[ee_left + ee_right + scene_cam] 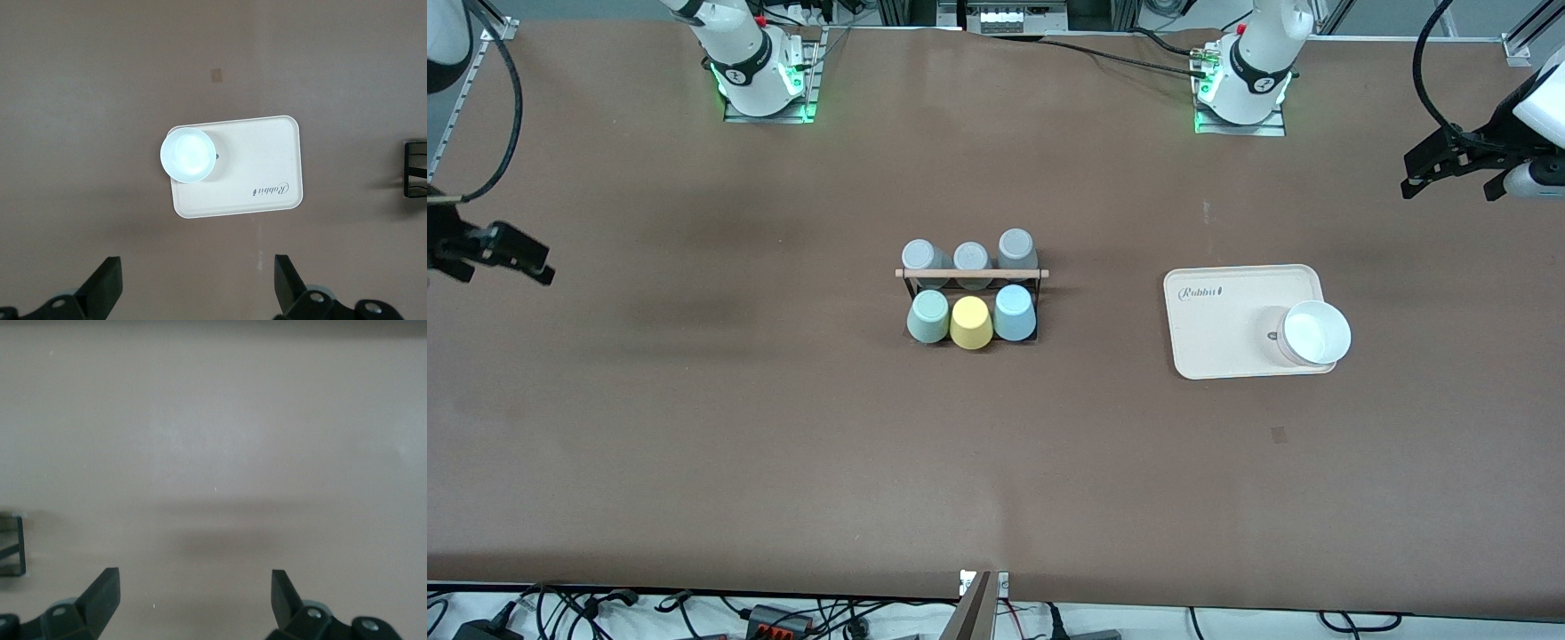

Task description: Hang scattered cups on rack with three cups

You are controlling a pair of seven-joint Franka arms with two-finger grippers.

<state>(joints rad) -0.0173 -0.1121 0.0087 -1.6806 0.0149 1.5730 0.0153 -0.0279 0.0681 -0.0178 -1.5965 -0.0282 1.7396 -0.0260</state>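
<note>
On the middle of the table the rack (971, 293) is standing with all its pegs filled: three grey cups (967, 254) are sitting upside down in the row nearer the arms' bases, and the mint green cup (928, 317), a yellow cup (971, 323) and the light blue cup (1014, 313) are filling the row nearer the front camera. No cup is lying loose on the tabletop, so to my eye the hanging is looking finished and nothing is left to pick up.

The left arm is waiting and the right arm is moving, both pulled back toward their own ends of the table. The left gripper (1451, 171) is hanging with its fingers spread wide and empty, over bare table near a cream tray (1218, 329) that is carrying a white bowl (1314, 333). The right gripper (491, 251) is likewise gaping and holding nothing over bare table. The rack and its cups are standing well apart from both.
</note>
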